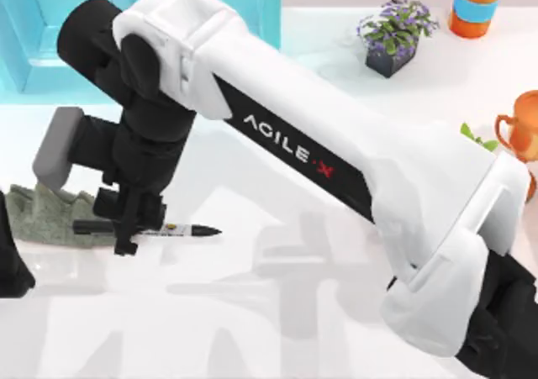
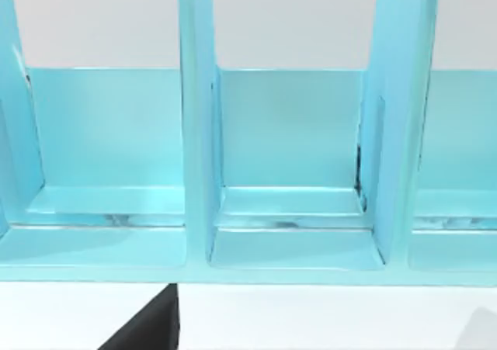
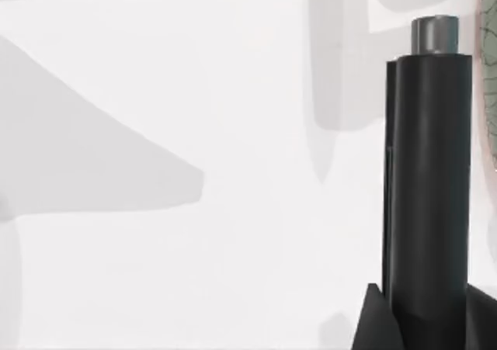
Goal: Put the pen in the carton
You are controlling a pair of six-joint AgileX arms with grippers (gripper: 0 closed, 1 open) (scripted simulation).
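Pen (image 1: 160, 228) is the prize, but the biggest thing on show is the right arm (image 1: 336, 152), white and black, slung across the worktop (image 1: 277, 312) from the top view's lower right up to its left. At its end the right pincer (image 1: 128, 234) points down and is clamped around the pen's black barrel, fingers either side of it. The pen lies level in that grip, its pointed tip sticking out to the pincer's right and its blunt black end to the pincer's left. In the right wrist view the barrel (image 3: 429, 179) stands close against the camera, with a grey cap at its end and white worktop beyond.

Far behind the pincer, at the back left of the worktop, sits the turquoise carton (image 1: 50, 34); the left wrist view looks straight into its open compartments (image 2: 291, 164), split by upright dividers. Just left of the pincer, reaching behind the pen's blunt end, lies a grey-green rock (image 1: 55, 215). The left arm (image 1: 13, 257) is parked at the left edge, beside that rock; I cannot tell how its pincer stands.

Well off to the pincer's right, along the far edge: a potted plant with purple flowers (image 1: 395, 34), an orange and blue bottle (image 1: 477, 5), and an orange trophy cup (image 1: 523, 127).
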